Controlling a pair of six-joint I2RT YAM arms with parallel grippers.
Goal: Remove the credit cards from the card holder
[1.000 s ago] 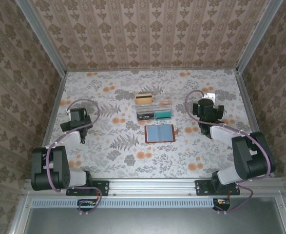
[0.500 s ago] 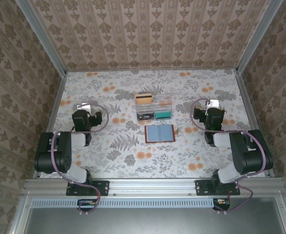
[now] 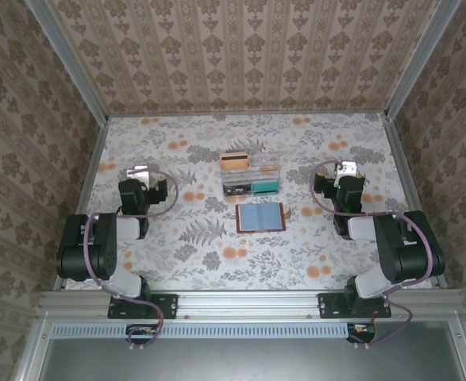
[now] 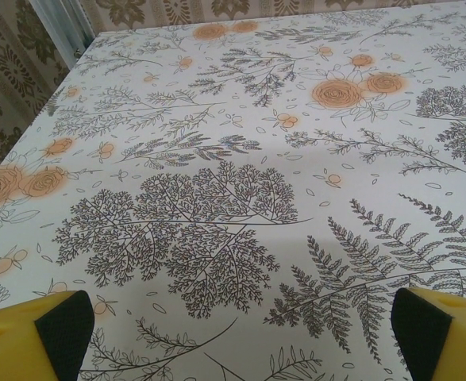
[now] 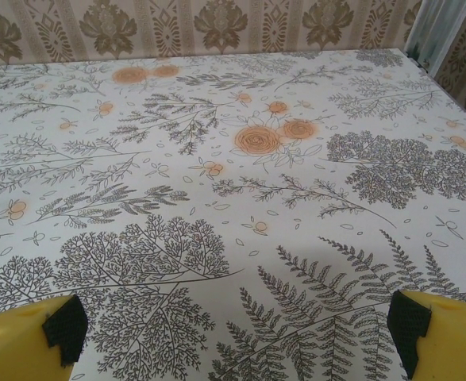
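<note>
Your left tool point(image 3: 140, 171) and right tool point(image 3: 346, 167), jaws spread, point forward, flanking the open reddish-brown leather-look card holder point(image 3: 261, 216).

Table top point(image 3: 201, 246) was covered in pale print: grey ferns, branching trees, orange roses. Back wall point(image 3: 248, 55), left wall point(image 3: 18, 127) and right wall point(image 3: 459, 111) were papered in beige-brown damask with vertical stripes. Silver metal posts stood at far corners: left post point(image 3: 67, 62), right post point(image 3: 425, 57). Thin metal edging ran along table sides. Metal rail point(image 3: 248, 301) ran across near edge, with slotted strip point(image 3: 248, 330) just below it, then dark grey panel point(image 3: 248, 361). Light was soft and even; shadows were faint.
</note>
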